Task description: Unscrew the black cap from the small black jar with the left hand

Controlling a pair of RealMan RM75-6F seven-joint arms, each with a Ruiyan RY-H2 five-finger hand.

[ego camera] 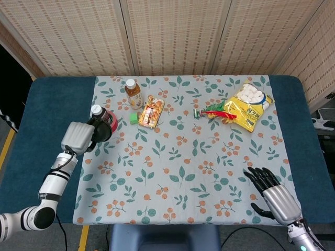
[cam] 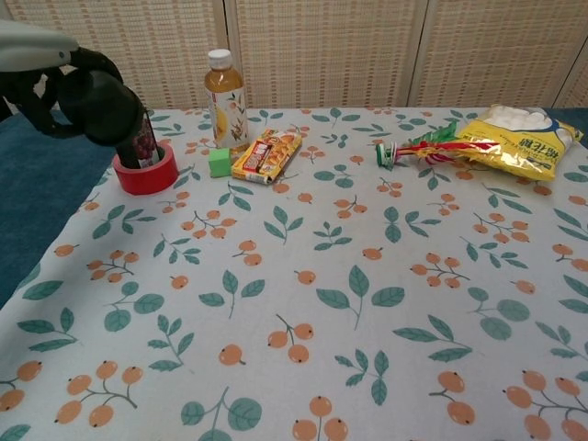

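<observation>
My left hand grips the small black jar and holds it off the table at the left edge of the leaf-print cloth. In the chest view the jar hangs at the upper left, in front of the red tape roll, with the left hand wrapped around its far side. I cannot tell the black cap apart from the jar's body. My right hand rests near the front right corner with fingers spread and nothing in it; the chest view does not show it.
A red tape roll with a small dark bottle standing in it sits just behind the jar. Further back stand a tea bottle, a green cube and a snack packet. A yellow marshmallow bag lies at the back right.
</observation>
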